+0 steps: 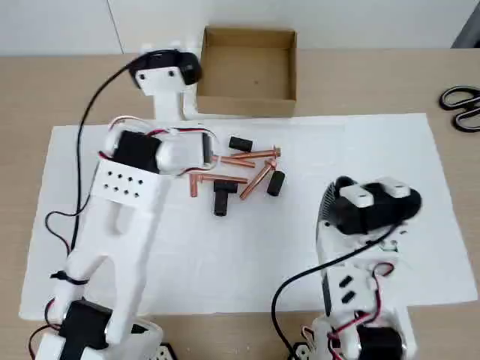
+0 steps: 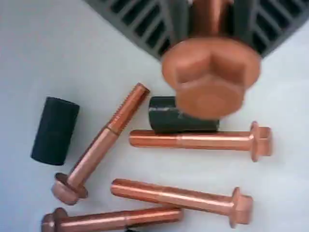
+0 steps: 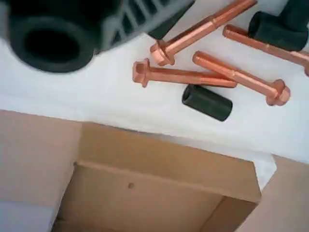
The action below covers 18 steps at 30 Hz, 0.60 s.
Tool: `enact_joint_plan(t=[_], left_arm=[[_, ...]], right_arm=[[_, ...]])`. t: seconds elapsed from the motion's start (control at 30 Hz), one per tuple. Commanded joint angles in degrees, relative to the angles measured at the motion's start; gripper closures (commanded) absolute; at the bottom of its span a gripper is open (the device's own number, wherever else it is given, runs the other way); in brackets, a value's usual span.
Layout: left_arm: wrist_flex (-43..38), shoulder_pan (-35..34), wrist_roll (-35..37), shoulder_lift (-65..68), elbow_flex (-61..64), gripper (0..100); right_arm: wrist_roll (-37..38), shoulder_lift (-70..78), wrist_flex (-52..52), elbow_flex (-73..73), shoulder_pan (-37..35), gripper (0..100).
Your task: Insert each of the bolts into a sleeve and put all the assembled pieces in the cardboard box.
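My left fingers (image 2: pixel 140 24) are clenched on a copper-coloured metal bolt with a hexagonal flanged head (image 2: pixel 211 77). They hold it off the sheet above the pile, with its head toward my wrist camera. Under it, four loose copper bolts (image 2: pixel 200 140) and four short black cylindrical sleeves (image 2: pixel 54 130) lie scattered close together. They rest on the white paper sheet (image 1: pixel 225 255) that covers the light wooden table (image 1: pixel 30 90). My right fingers (image 3: pixel 137 19) grasp another black sleeve (image 3: pixel 50 41), its open bore facing my camera. That arm sits folded, well apart from the pile. The open brown cardboard box (image 1: pixel 246 101) stands at the sheet's far edge, near the pile.
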Motion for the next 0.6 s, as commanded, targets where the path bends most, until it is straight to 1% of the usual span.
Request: enact_joint_plan(t=[0.0,0.1,0.17,0.4,0.47,0.57], left_arm=[[-2.4,3.2,0.4,-0.4,-2.6,99],[-3.8,5.3,0.4,-0.7,-2.6,99],[-5.1,6.0,0.4,-0.9,-2.9,99],[-11.1,5.3,0.3,-1.0,-2.9,99],[-13.8,4.9,0.0,-1.4,-4.9,99],[-13.9,4.1,-1.8,-6.2,-9.9,99]], right_arm=[[1.3,-0.7,-8.3,6.2,-0.8,99.5],[1.1,-0.7,-14.1,12.3,-4.6,99.5],[-0.9,-0.7,-18.2,15.6,-7.4,99.5],[-15.7,-0.7,-24.5,21.4,-13.1,99.5],[-16.9,-0.7,-25.7,22.9,-14.5,99.5],[-16.8,-0.7,-27.5,24.8,-16.3,99.5]])
